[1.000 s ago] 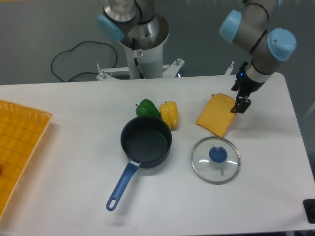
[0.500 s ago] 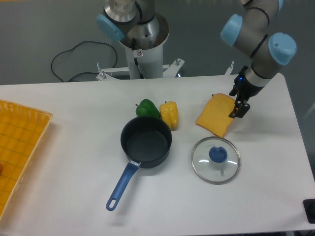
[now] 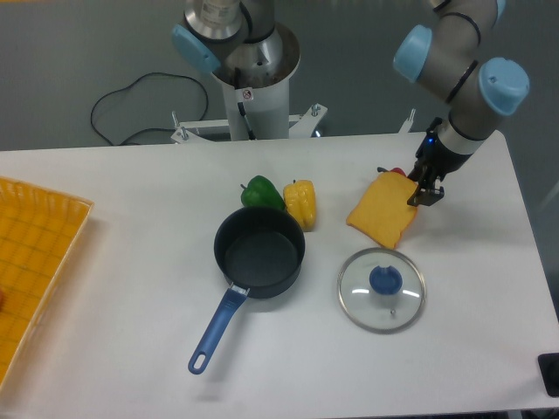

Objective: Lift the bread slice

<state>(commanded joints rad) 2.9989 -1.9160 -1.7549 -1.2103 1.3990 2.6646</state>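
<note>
White tabletop (image 3: pixel 131 288), dark blue-handled saucepan (image 3: pixel 258 253) at centre, round glass lid (image 3: pixel 382 288) with blue knob, flat yellow-orange bread slice (image 3: pixel 381 210) right of the yellow pepper (image 3: pixel 300 203), black two-finger gripper (image 3: pixel 421 194) at its right edge.

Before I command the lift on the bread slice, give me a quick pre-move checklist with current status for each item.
1. End effector at the bread slice: ok, it sits at the slice's right edge.
2. Grip closed firmly on the slice: cannot tell, the fingers are too small to read.
3. Slice lying free of the glass lid: no, its lower corner is against the lid's rim.
4. Small red object at the slice's top edge: cannot tell whether it touches the slice.
5. Yellow pepper and pot away from the lift path: ok, both sit left of the slice.
</note>
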